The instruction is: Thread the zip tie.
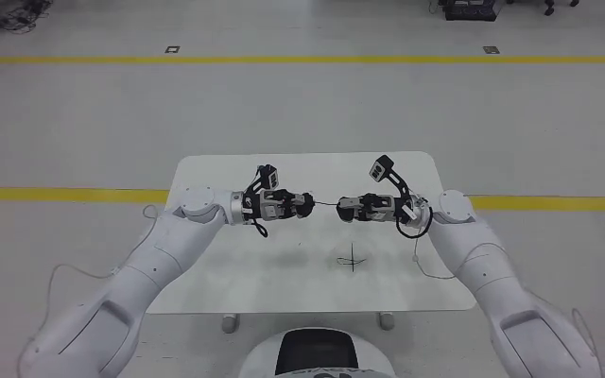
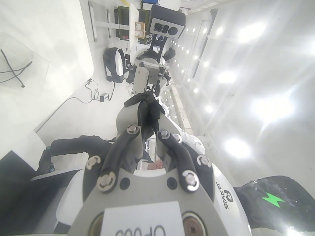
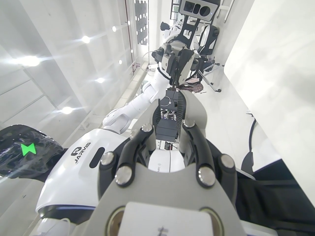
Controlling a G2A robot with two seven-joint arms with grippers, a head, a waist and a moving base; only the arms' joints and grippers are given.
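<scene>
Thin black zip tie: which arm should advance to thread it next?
Probably the left. The left tool is shut on the thin black plastic zip tie, whose strap runs straight to the right tool.

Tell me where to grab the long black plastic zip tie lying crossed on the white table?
Probably grip the long black plastic zip tie near a free end, away from the crossing, coming straight down from above: it lies flat on the white table, so sideways finds nothing to pinch.
</scene>
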